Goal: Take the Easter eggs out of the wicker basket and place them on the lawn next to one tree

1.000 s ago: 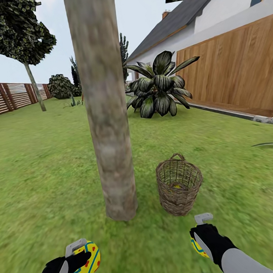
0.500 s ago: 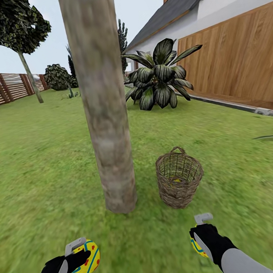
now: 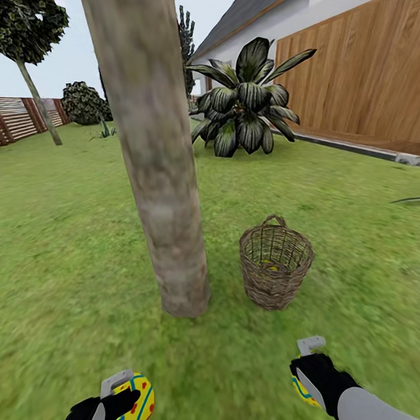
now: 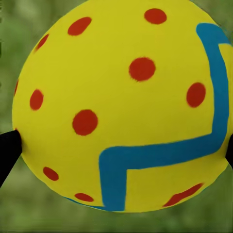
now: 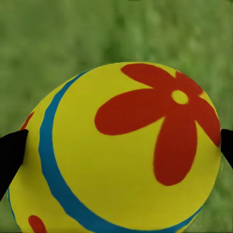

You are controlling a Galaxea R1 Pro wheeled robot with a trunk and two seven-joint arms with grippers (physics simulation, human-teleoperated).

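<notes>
My left gripper [image 3: 123, 398] is shut on a yellow Easter egg [image 3: 137, 403] with red dots and a blue zigzag, seen close up in the left wrist view [image 4: 121, 104]. In my right gripper [image 3: 304, 371], also shut, sits a second Easter egg [image 3: 300, 386] with a red flower and blue stripe [image 5: 121, 150]. Both hang low over the lawn [image 3: 63, 258]. The wicker basket [image 3: 276, 265] stands upright ahead on the grass, with a bit of yellow from a third egg [image 3: 270, 268] inside. The tree [image 3: 152, 151] with its thick pale trunk rises just left of the basket.
A broad-leaved dark plant [image 3: 247, 107] grows behind the basket. A wooden wall [image 3: 364, 80] and white house run along the right. A slatted fence [image 3: 9, 117], a thin-trunked tree [image 3: 30, 59] and shrubs [image 3: 86, 103] stand far left. Open grass lies all round the trunk.
The view has closed in and tilted down, so trunk and basket sit higher in the picture. Both grippers keep their eggs and hold about the same place.
</notes>
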